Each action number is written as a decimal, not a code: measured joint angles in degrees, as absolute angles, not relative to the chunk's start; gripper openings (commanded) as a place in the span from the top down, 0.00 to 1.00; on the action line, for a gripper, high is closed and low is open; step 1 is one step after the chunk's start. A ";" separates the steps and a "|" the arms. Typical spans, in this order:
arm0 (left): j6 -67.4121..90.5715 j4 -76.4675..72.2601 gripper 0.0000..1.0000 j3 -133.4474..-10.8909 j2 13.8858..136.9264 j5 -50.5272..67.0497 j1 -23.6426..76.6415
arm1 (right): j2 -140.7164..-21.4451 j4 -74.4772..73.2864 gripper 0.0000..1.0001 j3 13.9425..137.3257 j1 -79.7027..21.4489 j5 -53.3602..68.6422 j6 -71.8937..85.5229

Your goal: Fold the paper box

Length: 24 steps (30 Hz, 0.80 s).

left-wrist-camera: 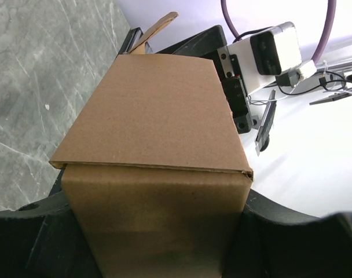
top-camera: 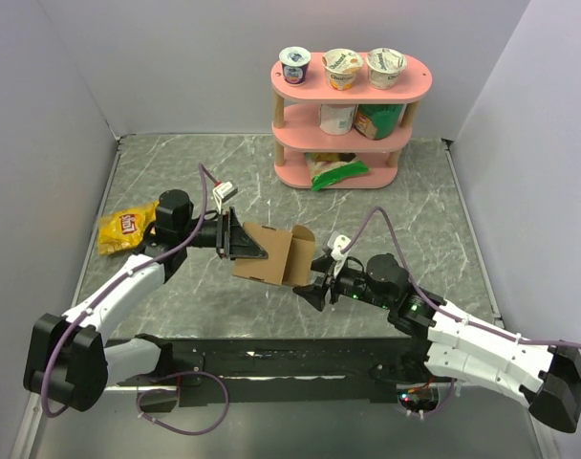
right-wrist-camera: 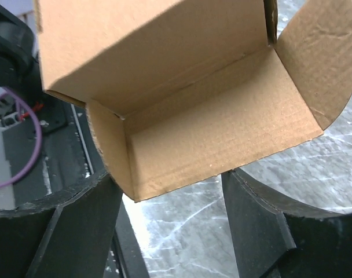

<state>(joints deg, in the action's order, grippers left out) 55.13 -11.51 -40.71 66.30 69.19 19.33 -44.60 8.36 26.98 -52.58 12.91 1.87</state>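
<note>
The paper box (top-camera: 271,251) is held up over the middle of the table (top-camera: 176,172), between the two claws. The left claw (top-camera: 243,241) squeezes the closed end. That way the box is steady and its open mouth faces the other arm. The right claw (top-camera: 314,279) sits at that open end, with both fingers outside the box. It is not pinching the wall. One round flap (right-wrist-camera: 321,63) sticks out loose. I think that flap needs folding in next.
</note>
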 measured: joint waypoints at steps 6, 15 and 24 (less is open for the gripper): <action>54.94 -11.51 0.58 -40.69 66.26 69.12 19.46 | -44.01 8.05 0.28 27.07 -52.49 14.11 2.33; 55.20 -11.38 0.58 -40.66 67.18 68.90 19.49 | -44.03 8.05 0.31 27.09 -52.36 14.94 2.31; 59.29 -16.29 0.56 -38.24 68.12 68.71 19.53 | -44.03 7.51 0.37 27.09 -52.18 15.33 2.17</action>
